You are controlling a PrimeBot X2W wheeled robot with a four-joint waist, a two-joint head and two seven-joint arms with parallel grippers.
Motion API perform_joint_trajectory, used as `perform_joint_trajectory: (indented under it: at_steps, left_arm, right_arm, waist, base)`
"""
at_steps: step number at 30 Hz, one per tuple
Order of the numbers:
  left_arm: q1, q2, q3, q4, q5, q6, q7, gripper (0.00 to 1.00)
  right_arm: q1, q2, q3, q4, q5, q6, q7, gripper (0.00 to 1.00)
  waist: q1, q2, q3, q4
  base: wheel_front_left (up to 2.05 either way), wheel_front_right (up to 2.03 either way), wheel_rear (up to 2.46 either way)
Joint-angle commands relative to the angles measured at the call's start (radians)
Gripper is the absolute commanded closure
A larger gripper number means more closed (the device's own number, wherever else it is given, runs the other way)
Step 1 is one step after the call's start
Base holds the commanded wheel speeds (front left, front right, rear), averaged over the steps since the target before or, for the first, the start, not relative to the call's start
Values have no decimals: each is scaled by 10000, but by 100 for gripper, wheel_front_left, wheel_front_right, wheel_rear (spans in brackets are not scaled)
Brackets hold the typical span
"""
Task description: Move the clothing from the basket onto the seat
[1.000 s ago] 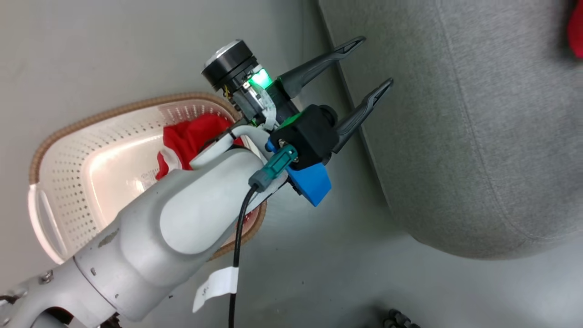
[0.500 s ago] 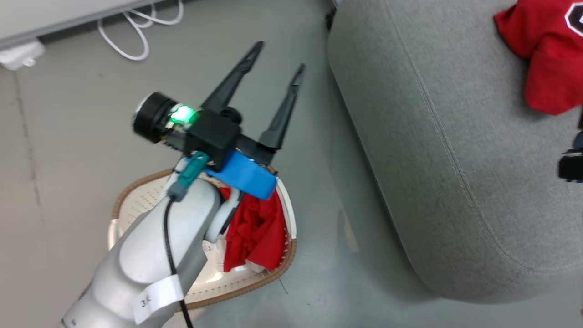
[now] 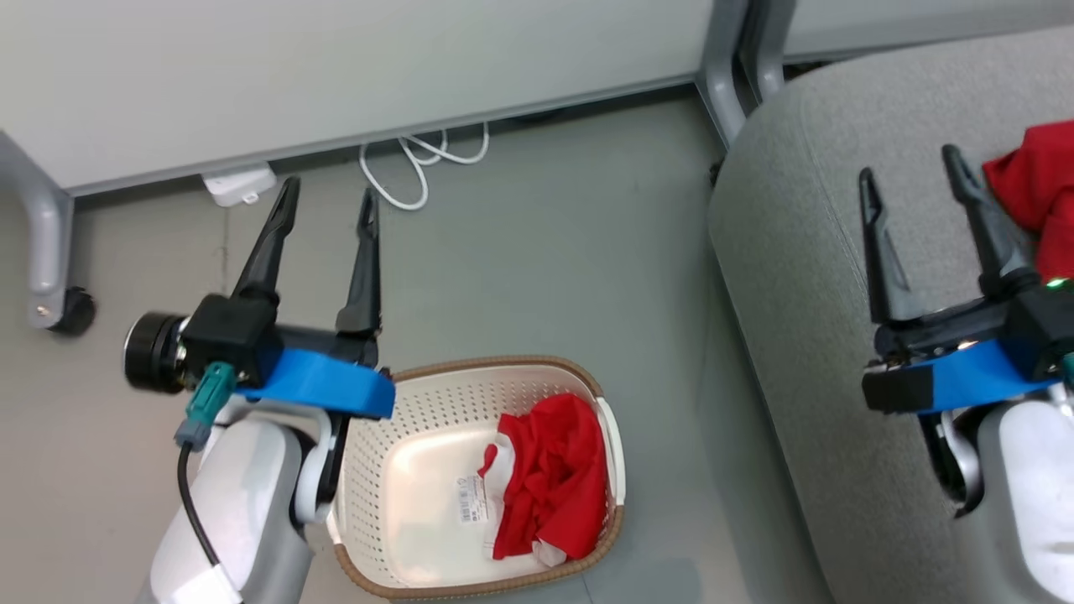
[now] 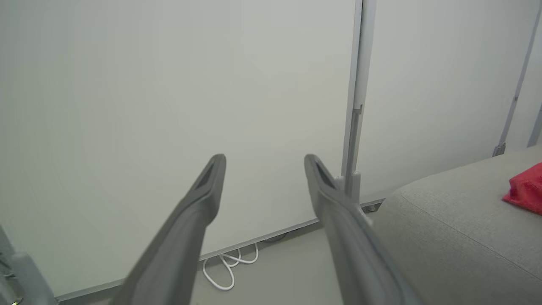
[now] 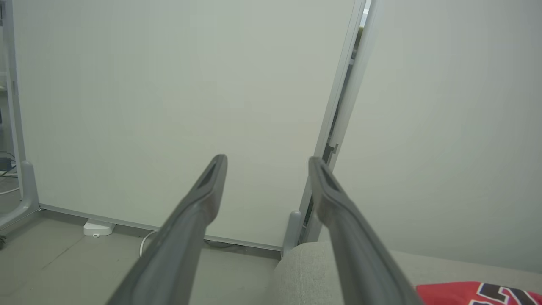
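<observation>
left gripper (image 3: 328, 189) wide, empty, by basket (image 3: 503, 365), pointing level toward white panel | right gripper (image 3: 908, 166) wide, empty, over seat (image 3: 797, 252) beside jersey (image 3: 1036, 180), seemingly delivered

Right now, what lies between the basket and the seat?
A strip of bare grey floor separates the basket from the seat. Nothing stands on that stretch, and the two do not touch. The head view shows this.

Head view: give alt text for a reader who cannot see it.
A crumpled red garment with white trim lies in a cream perforated plastic basket with a brown rim, beside a light-grey fabric sofa seat holding another red garment. The open, empty left pincer and right pincer point up the frame.
</observation>
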Motion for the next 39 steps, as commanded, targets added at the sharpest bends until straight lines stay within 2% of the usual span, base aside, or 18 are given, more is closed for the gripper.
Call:
perform_joint_trajectory:
  at_steps: [1, 8, 19, 28, 39]
  left_arm:
    - [298, -52, 243, -29, 122, -83, -41, 0]
    - [1527, -368, 1318, -85, 666, -545, -37, 0]
    - [2713, -844, 2195, -162, 1226, -1115, -37, 0]
    - [3308, -1078, 2554, -158, 1516, -1368, -38, 0]
    - [3591, -1233, 2652, -41, 1691, -1486, -38, 0]
  right_arm:
    - [305, 86, 89, 55, 28, 1, -35, 0]
    - [1162, 360, 176, 278, 131, 1, -35, 0]
    - [2413, 797, -327, 464, 291, 1, -35, 0]
    - [3174, 1020, -801, 516, 336, 1, -35, 0]
    - [3576, 1150, -845, 651, 225, 1, -36, 0]
  waist:
    - [1, 0, -411, 330]
    - [1, 0, -1075, 668]
    - [1, 0, -1730, 832]
    - [1, 0, -2026, 846]
    - [1, 0, -2101, 900]
  base:
    - [0, 0, 0]
    - [0, 0, 0]
    - [0, 0, 0]
    - [0, 0, 0]
    - [0, 0, 0]
